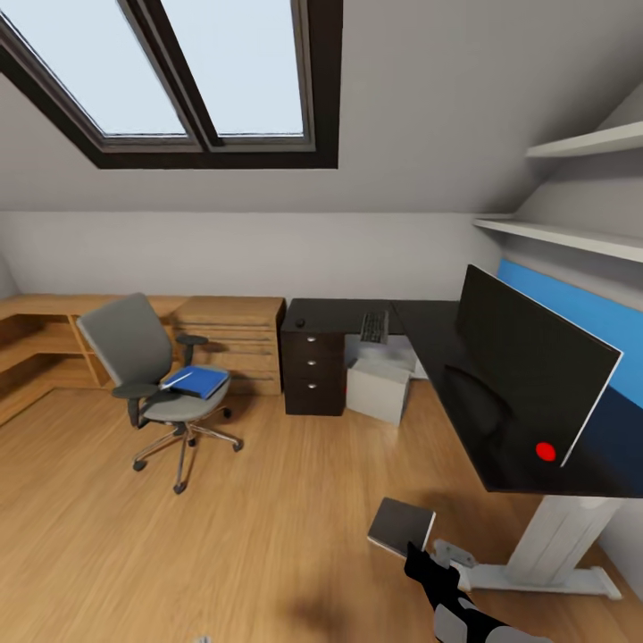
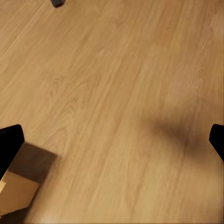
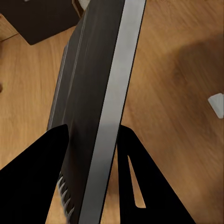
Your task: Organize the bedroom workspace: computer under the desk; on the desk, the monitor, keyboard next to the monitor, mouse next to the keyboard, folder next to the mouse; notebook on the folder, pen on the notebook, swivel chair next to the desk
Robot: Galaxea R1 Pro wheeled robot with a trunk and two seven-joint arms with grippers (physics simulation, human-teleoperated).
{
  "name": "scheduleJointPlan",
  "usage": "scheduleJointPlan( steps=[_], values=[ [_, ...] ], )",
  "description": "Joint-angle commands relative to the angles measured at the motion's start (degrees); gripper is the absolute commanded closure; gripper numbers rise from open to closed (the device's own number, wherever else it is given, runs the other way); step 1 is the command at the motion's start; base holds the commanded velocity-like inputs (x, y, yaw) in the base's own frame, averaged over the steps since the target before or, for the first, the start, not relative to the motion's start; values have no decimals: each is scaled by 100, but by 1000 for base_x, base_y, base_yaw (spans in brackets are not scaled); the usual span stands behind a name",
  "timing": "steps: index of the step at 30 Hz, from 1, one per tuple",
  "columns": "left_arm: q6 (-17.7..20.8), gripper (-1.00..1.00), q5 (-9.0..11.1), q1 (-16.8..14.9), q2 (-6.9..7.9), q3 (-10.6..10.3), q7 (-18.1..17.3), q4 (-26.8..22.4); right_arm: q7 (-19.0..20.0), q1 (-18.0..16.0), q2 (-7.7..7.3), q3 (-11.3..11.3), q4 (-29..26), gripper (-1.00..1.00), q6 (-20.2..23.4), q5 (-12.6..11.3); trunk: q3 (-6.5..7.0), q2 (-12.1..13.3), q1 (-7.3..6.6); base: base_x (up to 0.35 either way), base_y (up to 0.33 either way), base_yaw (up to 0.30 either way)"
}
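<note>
At the near end of the desk (image 1: 420, 344), low over the wood floor (image 1: 268, 545): right gripper (image 3: 93, 163) clamped across the notebook (image 1: 401, 527), dark cover and white page edge pinched between its two black fingers. Already in place, by the look of it: monitor (image 1: 527, 366) standing on the desktop, keyboard (image 1: 373, 327) and mouse (image 1: 300, 322) lying on the far wing, computer (image 1: 379, 386) tucked beneath. Still to do: folder (image 1: 198, 380) resting on the seat of the swivel chair (image 1: 152, 379), a thin white pen (image 1: 179, 379) apparently across it; chair well apart from the desk; notebook not yet stacked, and probably to wait until the folder is moved. Left gripper (image 2: 112, 140) spread wide over bare floor, holding nothing. Around: light-wood drawer chest (image 1: 234, 339) beside the black drawers, skylight above, wall shelves (image 1: 572, 237) and blue panel (image 1: 589, 321) behind the screen. Likely obstacle: white desk leg (image 1: 554, 536) just beside the raised notebook.
</note>
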Motion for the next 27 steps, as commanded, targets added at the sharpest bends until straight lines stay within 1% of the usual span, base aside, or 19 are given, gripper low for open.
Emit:
scheduleJointPlan(
  steps=[1, 27],
  values=[
    [-18, -100, 46, -4, 0, -15, 6, 2, 9, -5, -1, -52, 8, 100, -24, 49, -7, -5, 4, 333, 0, 2],
    [-18, -100, 50, -4, 0, -15, 6, 3, 9, -5, -8, -52, 8, 100, -24, 52, -7, -5, 4, 335, 0, 0]
  ],
)
